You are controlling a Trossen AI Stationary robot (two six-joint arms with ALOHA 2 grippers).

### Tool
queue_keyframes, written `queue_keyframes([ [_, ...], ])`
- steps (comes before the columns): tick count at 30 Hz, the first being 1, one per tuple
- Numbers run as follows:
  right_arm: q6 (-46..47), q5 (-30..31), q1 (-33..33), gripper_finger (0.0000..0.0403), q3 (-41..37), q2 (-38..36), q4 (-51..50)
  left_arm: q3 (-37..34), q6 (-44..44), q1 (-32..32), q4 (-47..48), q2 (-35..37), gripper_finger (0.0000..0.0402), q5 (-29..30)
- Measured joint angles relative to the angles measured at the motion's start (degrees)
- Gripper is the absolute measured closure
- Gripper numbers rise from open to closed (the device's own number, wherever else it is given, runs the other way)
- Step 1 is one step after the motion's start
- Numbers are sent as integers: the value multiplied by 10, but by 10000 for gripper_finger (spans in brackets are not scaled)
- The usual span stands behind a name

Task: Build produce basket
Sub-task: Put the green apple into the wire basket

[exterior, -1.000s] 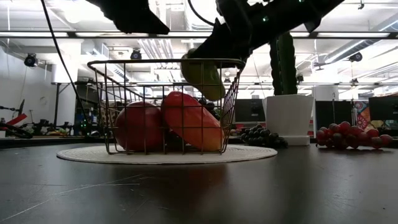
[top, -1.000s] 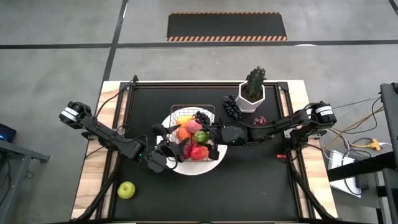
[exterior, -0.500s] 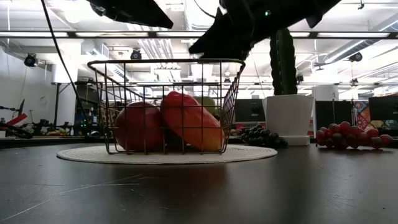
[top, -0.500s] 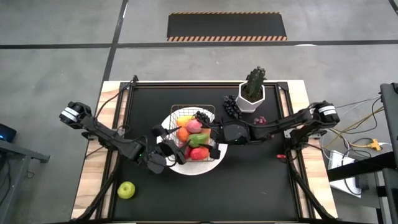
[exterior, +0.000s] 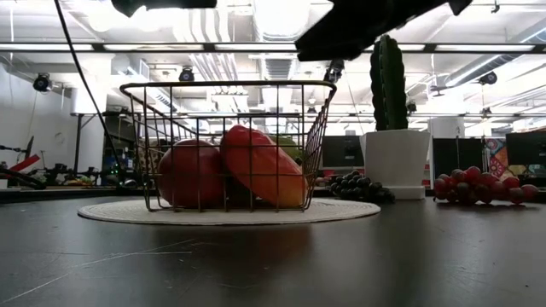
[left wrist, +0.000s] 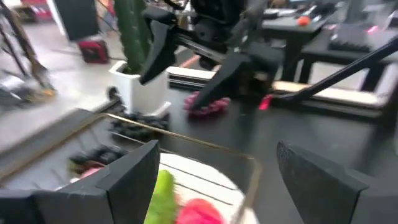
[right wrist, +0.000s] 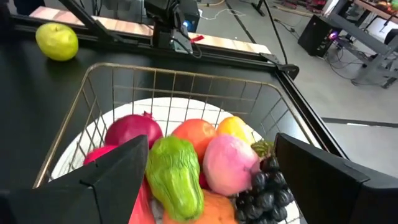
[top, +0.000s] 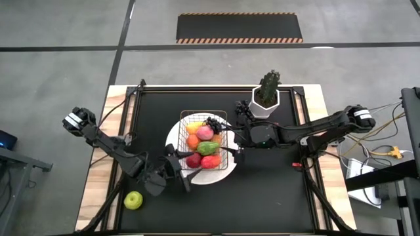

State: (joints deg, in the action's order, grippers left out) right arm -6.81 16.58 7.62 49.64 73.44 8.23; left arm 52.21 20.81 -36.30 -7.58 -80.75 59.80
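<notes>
The wire basket [top: 205,139] stands on a round white plate [top: 176,134] at the table's middle. It holds a green pepper [right wrist: 174,177], a pink peach [right wrist: 230,165], an orange [right wrist: 196,134], a yellow mango [right wrist: 236,129], red fruits [exterior: 189,175] and dark grapes [right wrist: 261,186]. A green apple [top: 134,200] lies near the table's near left corner. My right gripper [top: 235,143] is open and empty just right of the basket, above its rim. My left gripper [top: 178,172] is open and empty at the plate's near left edge.
A spiky plant in a white pot [top: 266,97] stands at the far right of the basket. A dark grape bunch [top: 244,113] lies beside the pot and a red grape bunch [exterior: 478,188] farther right. Bare black table lies near and right.
My right gripper has let go of the green pepper, which has dropped into the basket and lies on the other fruit. The gripper has then drawn back toward the table's right edge and up. My left gripper has moved away from the basket toward the near left.
</notes>
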Motion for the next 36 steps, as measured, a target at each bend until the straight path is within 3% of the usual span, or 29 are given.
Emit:
queue_keyframes([
  [7,-18,-37,0,67,-42,-11,44,0,134,-15,7,-1,100,-110],
  [11,-41,-72,0,69,-50,-10,72,0,160,-15,12,-8,100,-155],
  [15,-61,-81,0,69,-50,-10,94,7,283,-15,74,-9,100,-186],
  [17,-66,-81,0,69,-50,-10,91,21,357,-18,142,-9,100,-243],
  [22,-69,-81,0,72,-50,-10,88,61,579,-25,321,-9,100,-457],
  [30,-73,-81,0,69,-50,-10,92,102,844,-33,513,-9,100,-743],
  [33,-73,-81,0,71,-50,-10,90,96,898,-54,606,-14,100,-821],
  [36,-73,-81,0,73,-50,-10,82,93,897,-74,659,-20,100,-834],
])
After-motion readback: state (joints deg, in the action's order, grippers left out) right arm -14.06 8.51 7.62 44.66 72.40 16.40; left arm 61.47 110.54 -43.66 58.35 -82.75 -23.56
